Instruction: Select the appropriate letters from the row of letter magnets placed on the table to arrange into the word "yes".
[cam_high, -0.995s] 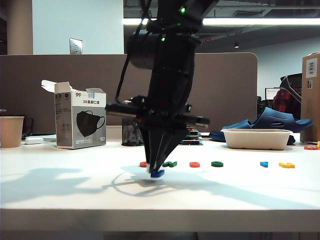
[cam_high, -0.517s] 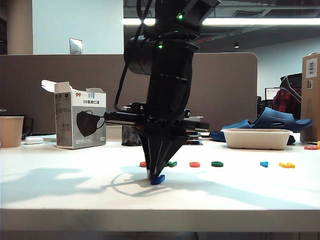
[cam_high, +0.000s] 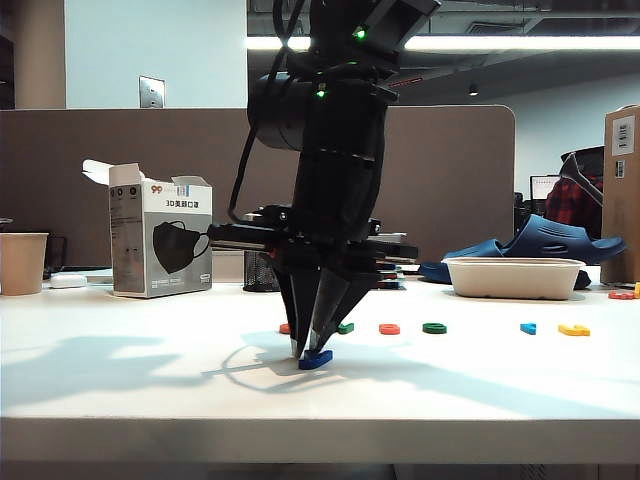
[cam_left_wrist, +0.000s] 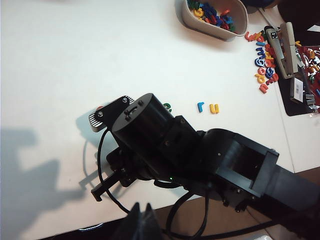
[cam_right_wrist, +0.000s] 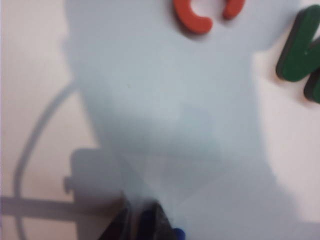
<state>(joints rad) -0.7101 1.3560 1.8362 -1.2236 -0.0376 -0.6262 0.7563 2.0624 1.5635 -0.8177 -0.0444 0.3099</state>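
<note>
White table (cam_high: 120, 380), blue "y" (cam_high: 316, 359) under right end effector (cam_high: 312, 346)

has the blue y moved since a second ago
Yes. The blue y has sunk toward the table and now lies under the right gripper, nearer the front edge than the row of letter magnets.

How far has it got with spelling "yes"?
Barely begun. The blue y lies on the table in front of the row, right under the right gripper, whose jaws look slightly parted, so placing it seems to be the step in hand. The red s and green e wait in the row. The left gripper hangs above the right arm, its jaws unclear.
</note>
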